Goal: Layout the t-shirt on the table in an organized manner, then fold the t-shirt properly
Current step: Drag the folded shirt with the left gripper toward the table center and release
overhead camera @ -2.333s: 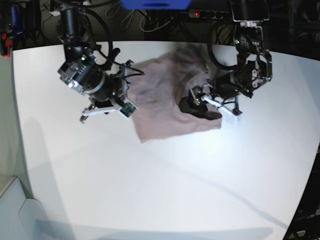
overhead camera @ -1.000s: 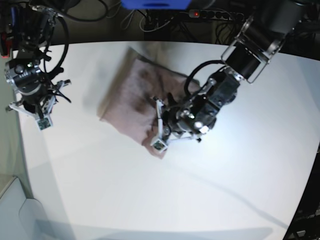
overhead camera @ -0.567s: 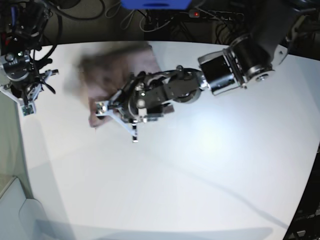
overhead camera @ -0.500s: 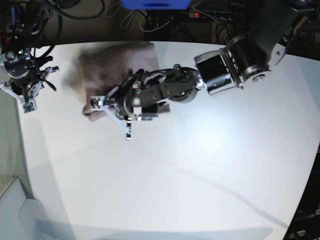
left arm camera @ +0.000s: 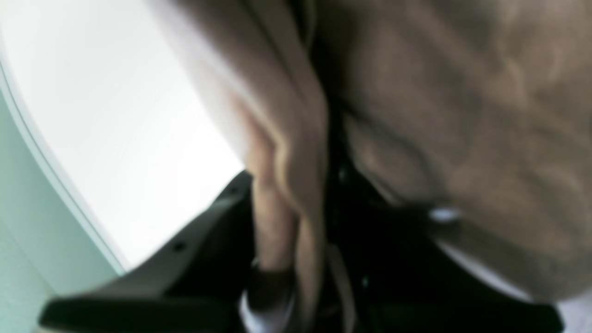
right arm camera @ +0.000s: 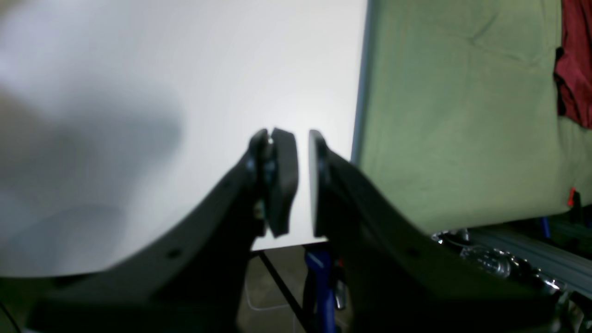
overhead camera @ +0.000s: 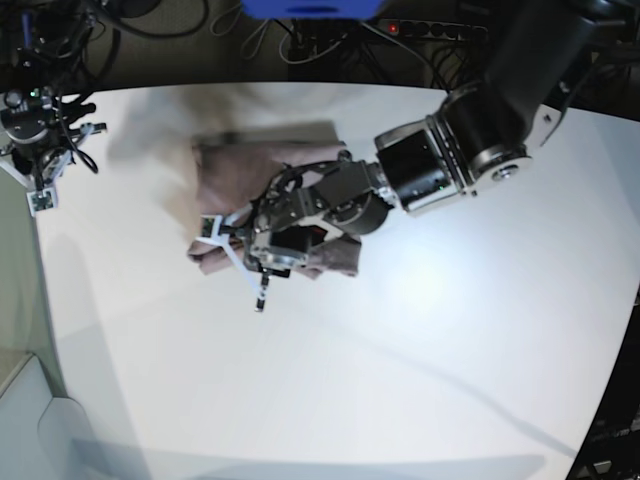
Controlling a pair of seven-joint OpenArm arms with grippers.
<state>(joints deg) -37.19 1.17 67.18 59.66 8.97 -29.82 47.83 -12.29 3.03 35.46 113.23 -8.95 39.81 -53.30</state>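
T-shirt [overhead camera: 300,165] soft, bunched, creased; table [overhead camera: 420,350] smooth, white, round-edged.

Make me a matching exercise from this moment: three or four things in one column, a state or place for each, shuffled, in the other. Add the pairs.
Things:
1. left gripper
2. right gripper
3. t-shirt
4. table

States or places:
A. plain white, mostly bare
B. bunched up, not laid flat
C. holding nothing, by the table's edge
D. closed on pink cloth

Pairs: 1-D, 2-C, 3-B, 4-A
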